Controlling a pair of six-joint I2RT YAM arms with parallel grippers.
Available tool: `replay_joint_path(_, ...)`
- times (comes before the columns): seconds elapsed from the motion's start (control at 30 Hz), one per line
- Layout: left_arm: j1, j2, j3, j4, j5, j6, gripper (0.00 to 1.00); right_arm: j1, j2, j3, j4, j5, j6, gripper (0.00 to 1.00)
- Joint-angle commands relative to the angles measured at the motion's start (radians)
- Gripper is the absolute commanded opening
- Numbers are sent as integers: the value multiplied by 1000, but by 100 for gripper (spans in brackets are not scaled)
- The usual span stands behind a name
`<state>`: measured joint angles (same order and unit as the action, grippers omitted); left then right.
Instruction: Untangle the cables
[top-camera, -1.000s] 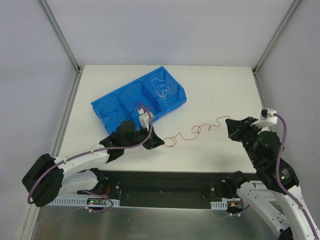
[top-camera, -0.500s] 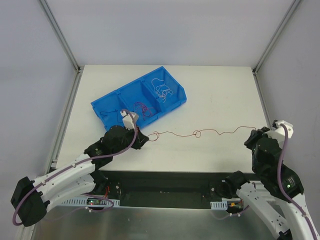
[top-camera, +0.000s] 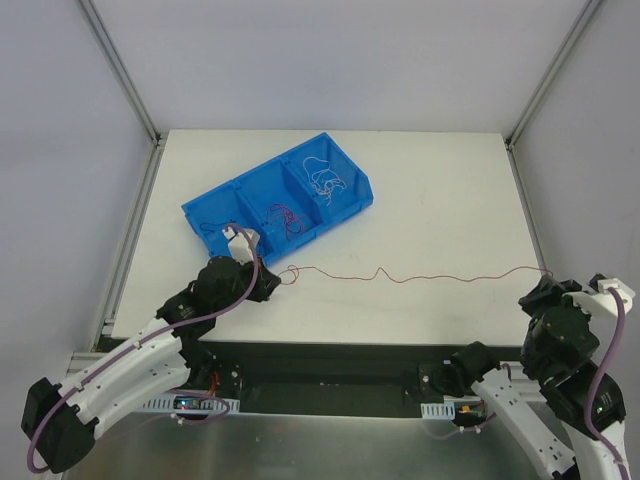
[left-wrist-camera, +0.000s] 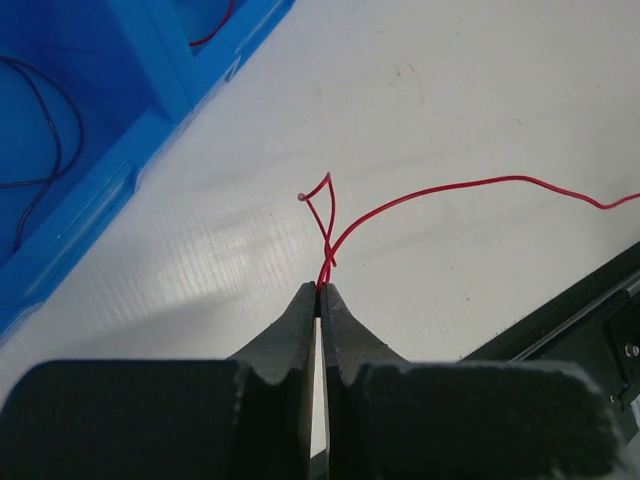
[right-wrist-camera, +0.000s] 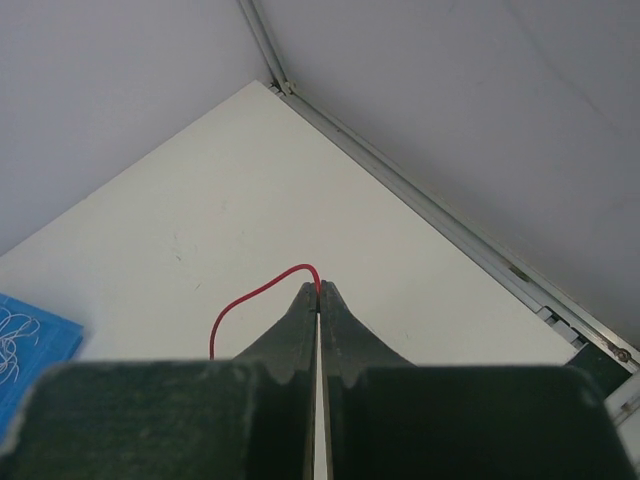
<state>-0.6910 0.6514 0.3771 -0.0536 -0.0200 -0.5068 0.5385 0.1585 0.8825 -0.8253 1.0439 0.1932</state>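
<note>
Two tools are being kept clamped on the one red wire (top-camera: 440, 279): the left tool (top-camera: 273, 283) is being held shut on its left end, the right tool (top-camera: 543, 290) shut on its right end. The pinch is being confirmed in both wrist views (left tool (left-wrist-camera: 320, 290), right tool (right-wrist-camera: 319, 288)), jaws fully together with only the wire between the tips.

Change over the last second: the tools are being drawn apart, left toward the near-left, right out to the near-right edge of the bench (top-camera: 430, 200). The wire, a string of curls a second ago and two loops half a second ago, is now being stretched into a nearly straight line across the near part of the bench, in front of the blue bin (top-camera: 345, 218).

Residue being left: one small kink (top-camera: 385, 272) near mid-span and a small twisted loop (left-wrist-camera: 320, 205) just ahead of the left tool.

Judgement: this wire is being counted as freed and nearly straightened. More pull is probably being wasted, and a hair-thin wire is being put at risk of slipping or snapping.

The remaining wires are being left in the bin: white wire (top-camera: 325, 180) in the right compartment, a second red wire (top-camera: 285, 213) in the middle one, black wire (top-camera: 215, 232) in the left one.
</note>
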Motion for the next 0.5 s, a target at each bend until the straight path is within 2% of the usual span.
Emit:
replay_joint_path(0.0, 25, 2, -7, -25, -8, -13, 0, -2, -31, 35, -11, 90, -12, 0)
replay_joint_path(0.33, 57, -6, -4, -45, 3, -12, 0, 9, -74, 56, -17, 134, -34, 0)
replay_joint_path(0.47, 65, -7, 3, -46, 5, -16, 0, 17, -79, 61, -18, 93, -34, 0)
